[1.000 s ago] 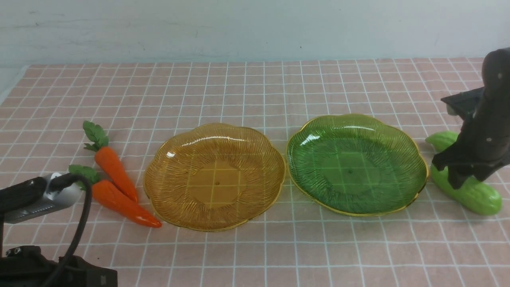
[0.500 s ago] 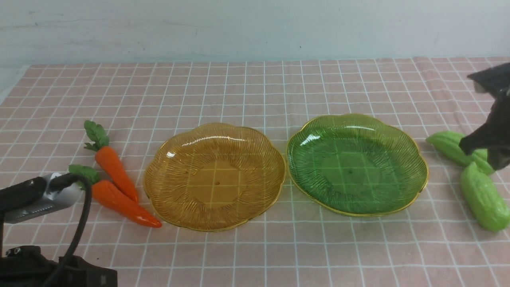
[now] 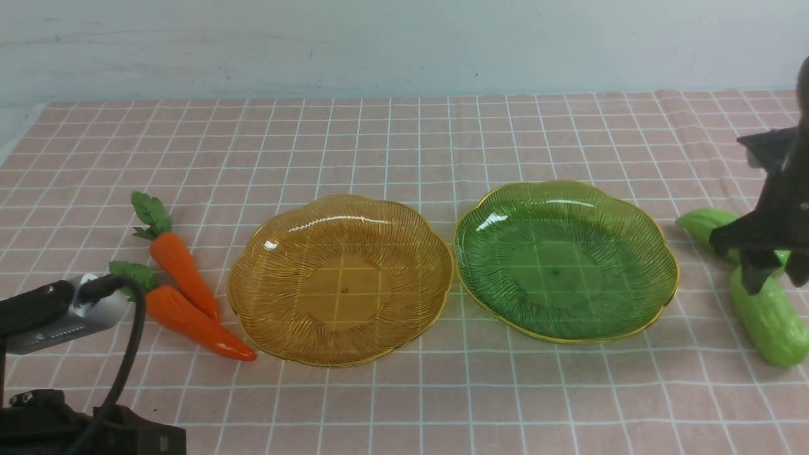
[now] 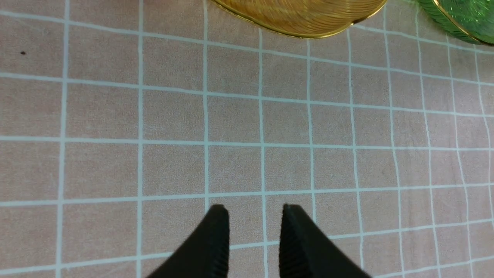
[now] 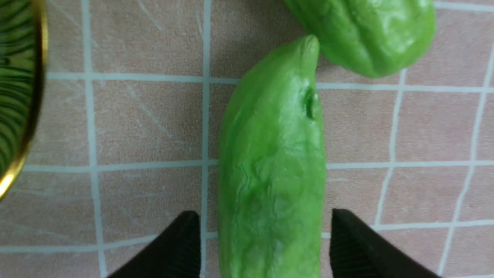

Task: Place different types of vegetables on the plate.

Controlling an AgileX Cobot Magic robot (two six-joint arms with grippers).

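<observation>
Veggies all lie on the worktop [image 3: 404,145], none on a plate yet. Front cucumber [image 3: 768,322] and back cucumber [image 3: 701,224] are by the right edge, just past the green plate [image 3: 505,284]. The front one's tip looks right up against the back one.

Right claw [image 5: 265,212] hangs over the front cucumber with its fingers apart, one on either side. A sliver of cloth [image 5: 146,127] shows on both sides, so it's straddling, not squeezing.

Back carrot [image 3: 180,268] and front carrot [image 3: 196,322] lie close together near the left edge, leafy tops toward the back-left corner. The front one's point sits just beside the amber plate [image 3: 278,303].

Both plates sit side by side mid-worktop, rims just about meeting.

Left claw [image 4: 254,207] is over plain cloth on the front-edge side of the amber plate, whose rim shows at the edge of its wrist view. Its fingers are a little apart with only cloth between them.
</observation>
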